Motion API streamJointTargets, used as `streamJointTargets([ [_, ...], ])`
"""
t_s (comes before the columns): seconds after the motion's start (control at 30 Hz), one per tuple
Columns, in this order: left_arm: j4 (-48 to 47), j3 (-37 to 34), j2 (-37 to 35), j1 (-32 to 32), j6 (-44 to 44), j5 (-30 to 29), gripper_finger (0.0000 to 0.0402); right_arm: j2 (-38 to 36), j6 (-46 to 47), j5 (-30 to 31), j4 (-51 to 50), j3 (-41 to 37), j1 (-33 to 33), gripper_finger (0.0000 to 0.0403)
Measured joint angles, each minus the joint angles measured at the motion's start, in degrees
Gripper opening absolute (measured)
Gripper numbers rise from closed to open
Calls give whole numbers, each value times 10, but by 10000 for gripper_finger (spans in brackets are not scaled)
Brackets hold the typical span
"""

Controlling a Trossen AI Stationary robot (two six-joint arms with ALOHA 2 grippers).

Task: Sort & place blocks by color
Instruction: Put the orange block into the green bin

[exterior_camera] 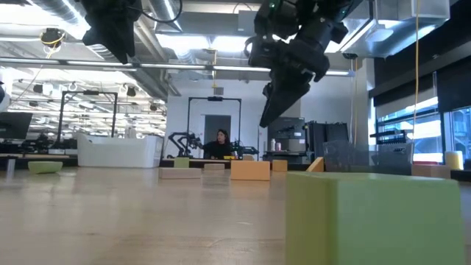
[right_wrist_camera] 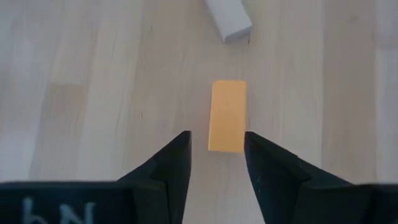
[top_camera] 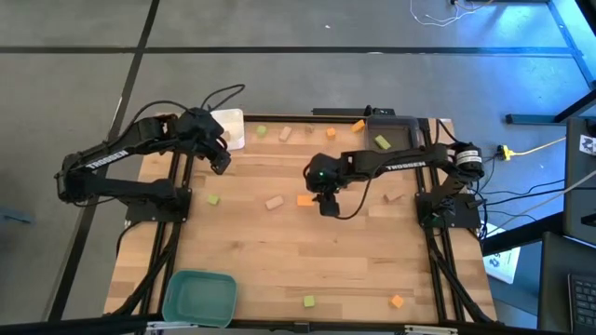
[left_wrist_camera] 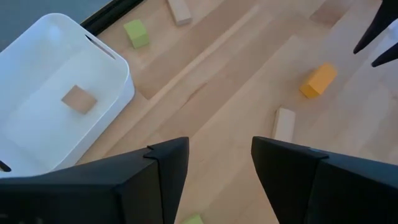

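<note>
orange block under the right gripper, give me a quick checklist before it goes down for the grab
1. Right gripper lined up over the orange block: ok.
2. Jaws open, nothing held: ok.
3. Gap wider than the block's narrow side: ok, but slim.
4. Nearby tan block apart from the orange one: ok.
5. Height above the table: gripper hangs well above it in the low view; ok to descend.
6. Left gripper out of the way near the white tray: ok.

"TROSSEN" on both arms (white lettering).
</note>
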Motion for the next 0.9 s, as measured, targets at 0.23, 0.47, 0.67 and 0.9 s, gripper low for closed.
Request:
streamJointTargets([
  [0.23,0,0,0,0,0,0,169,0,7,-9,18,0,0,155],
  [0.47,0,0,0,0,4,0,169,0,-11,16,18,0,0,206],
  [0.67,0,0,0,0,4,0,169,33,29,20,44,0,0,223],
  [0.9,0,0,0,0,4,1,169,76,20,21,39,0,3,223],
])
